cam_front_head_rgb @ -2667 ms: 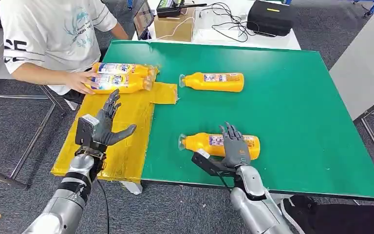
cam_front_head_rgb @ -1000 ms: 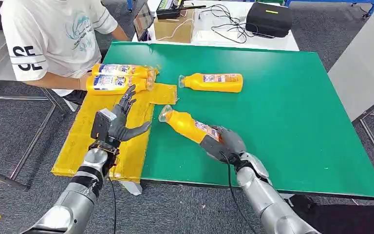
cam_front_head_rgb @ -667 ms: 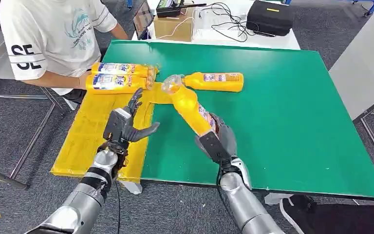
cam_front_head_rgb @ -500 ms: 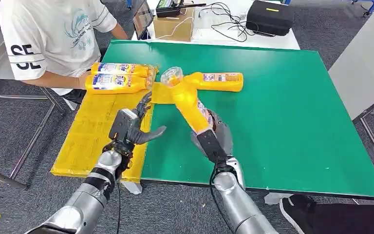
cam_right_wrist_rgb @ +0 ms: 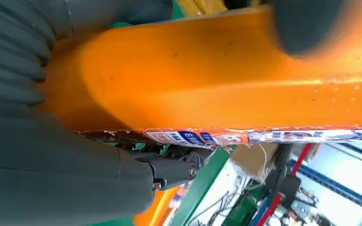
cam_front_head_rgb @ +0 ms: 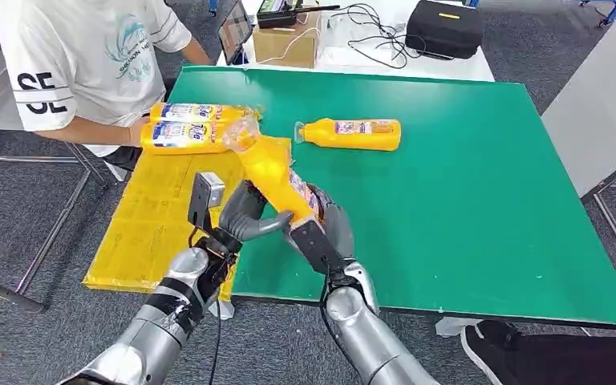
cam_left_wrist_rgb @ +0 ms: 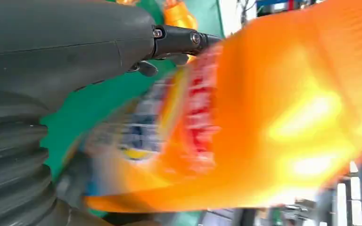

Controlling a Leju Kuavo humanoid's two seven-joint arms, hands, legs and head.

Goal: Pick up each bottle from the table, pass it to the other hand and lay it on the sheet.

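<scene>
Both hands meet on one bottle (cam_front_head_rgb: 277,172): right hand (cam_front_head_rgb: 326,233) grips it, left hand (cam_front_head_rgb: 245,215) seemingly touching

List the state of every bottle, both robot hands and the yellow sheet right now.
Held bottle: lifted off the table, tilted, gripped by the right robot hand.
Right robot hand: gripping that bottle's lower end.
Left robot hand: touching the bottle, fingers open.
Lone bottle: lying on the green table.
Two bottles: lying on the yellow sheet.
</scene>
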